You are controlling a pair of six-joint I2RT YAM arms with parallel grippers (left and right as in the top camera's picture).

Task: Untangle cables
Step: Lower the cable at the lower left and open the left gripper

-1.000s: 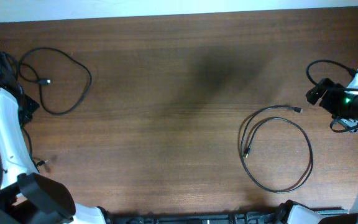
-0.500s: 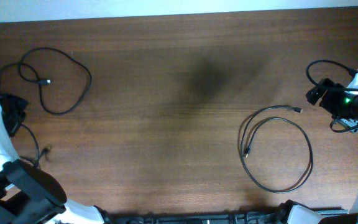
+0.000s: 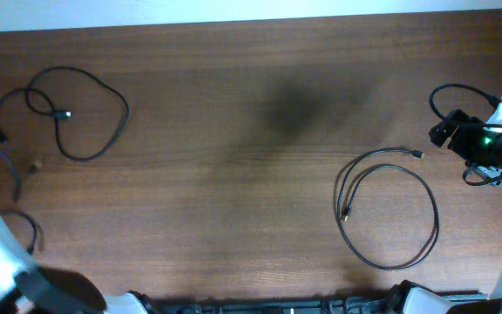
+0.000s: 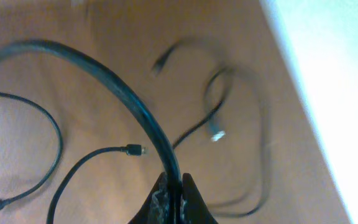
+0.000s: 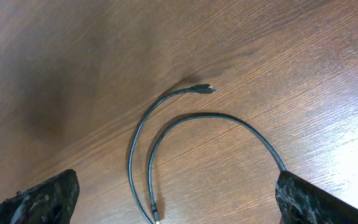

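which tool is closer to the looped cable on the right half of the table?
Right. The right tool hangs open just to the right of the looped cable, apart from it. The left tool is across the table at the left edge, shut on another cable.

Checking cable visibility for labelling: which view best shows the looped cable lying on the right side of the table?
Overhead: the looped cable is seen whole, end to end. The right wrist view catches only part of its arcs; the left wrist view does not show it.
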